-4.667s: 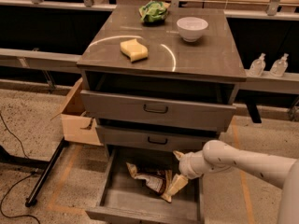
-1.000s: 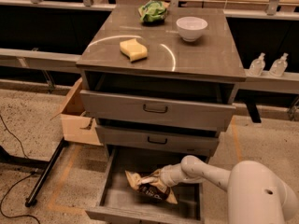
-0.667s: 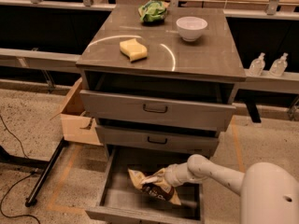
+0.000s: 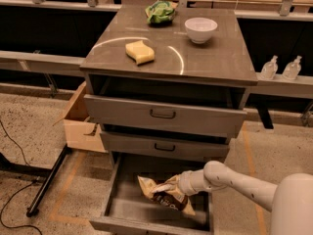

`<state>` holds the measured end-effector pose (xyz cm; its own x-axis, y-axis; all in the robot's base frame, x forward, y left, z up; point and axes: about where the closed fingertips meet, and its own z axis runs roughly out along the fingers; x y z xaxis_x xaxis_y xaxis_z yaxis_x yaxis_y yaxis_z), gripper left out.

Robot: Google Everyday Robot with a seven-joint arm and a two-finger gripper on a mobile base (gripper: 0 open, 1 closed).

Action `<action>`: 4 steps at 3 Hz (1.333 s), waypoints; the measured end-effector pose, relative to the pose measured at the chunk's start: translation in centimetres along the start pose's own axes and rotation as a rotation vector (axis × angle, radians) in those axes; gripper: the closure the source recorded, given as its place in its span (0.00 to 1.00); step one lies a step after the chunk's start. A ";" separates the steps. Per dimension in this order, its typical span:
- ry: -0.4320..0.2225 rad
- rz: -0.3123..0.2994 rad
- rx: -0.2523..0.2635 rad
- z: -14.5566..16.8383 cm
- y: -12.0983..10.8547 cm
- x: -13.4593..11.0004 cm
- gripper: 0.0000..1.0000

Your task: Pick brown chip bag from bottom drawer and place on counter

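A white robot arm [image 4: 237, 181] reached in from 4 o'clock, its end effector [image 4: 165, 187] closed around the brown chip bag [image 4: 173, 202]. The bag sat tilted inside the open bottom drawer [image 4: 124, 202], at 6 o'clock below the table [image 4: 215, 58].

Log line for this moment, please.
phase: pick | gripper: inside open bottom drawer, at brown chip bag | bag: in drawer, not yet on counter | grasp: unconfirmed
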<state>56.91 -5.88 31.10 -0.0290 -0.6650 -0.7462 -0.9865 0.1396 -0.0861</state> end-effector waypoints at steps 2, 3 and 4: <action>-0.014 -0.049 0.107 -6.5 -0.2 -5.0 1.00; -0.017 -0.087 0.196 -12.2 0.9 -10.3 1.00; -0.024 -0.152 0.254 -18.9 1.5 -16.8 1.00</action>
<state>52.86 -8.36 55.94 0.1226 -0.6753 -0.7273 -0.9069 0.2214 -0.3584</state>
